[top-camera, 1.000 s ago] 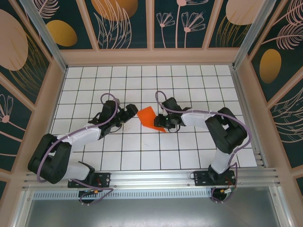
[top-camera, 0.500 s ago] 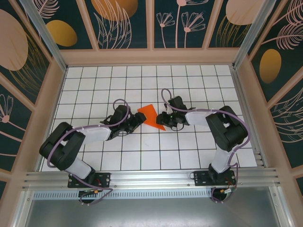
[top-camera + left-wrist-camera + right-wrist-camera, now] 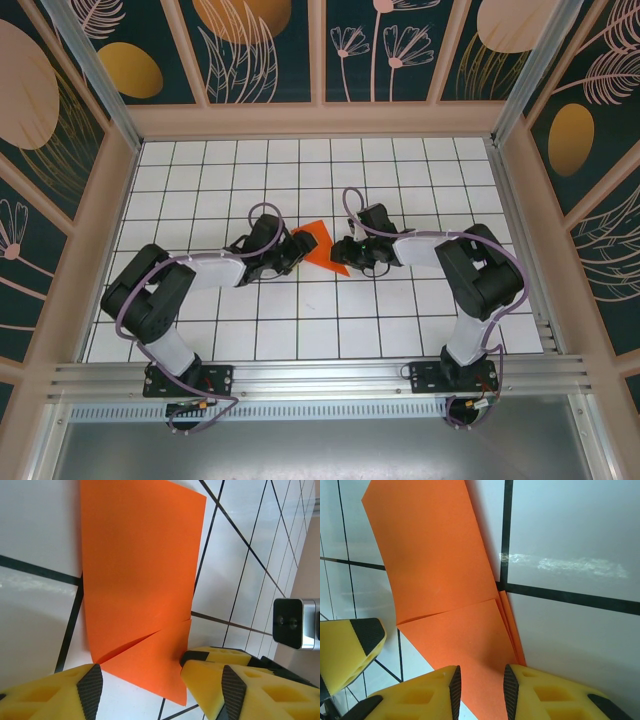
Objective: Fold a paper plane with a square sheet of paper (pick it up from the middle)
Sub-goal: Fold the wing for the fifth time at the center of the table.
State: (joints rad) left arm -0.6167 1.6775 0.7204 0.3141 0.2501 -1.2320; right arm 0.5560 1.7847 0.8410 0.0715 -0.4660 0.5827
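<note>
The orange paper (image 3: 140,570) lies part-folded on the surface (image 3: 35,530), its corner between the part-open fingers of the left claw (image 3: 145,692). The right claw (image 3: 481,682) is nearly closed at the folded edge — pinching or not, I cannot tell. Risk: the left claw closing could slide or buckle the paper — a crooked crease.

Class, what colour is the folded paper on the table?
Plain bright orange paper; clearest in the left wrist view.
</note>
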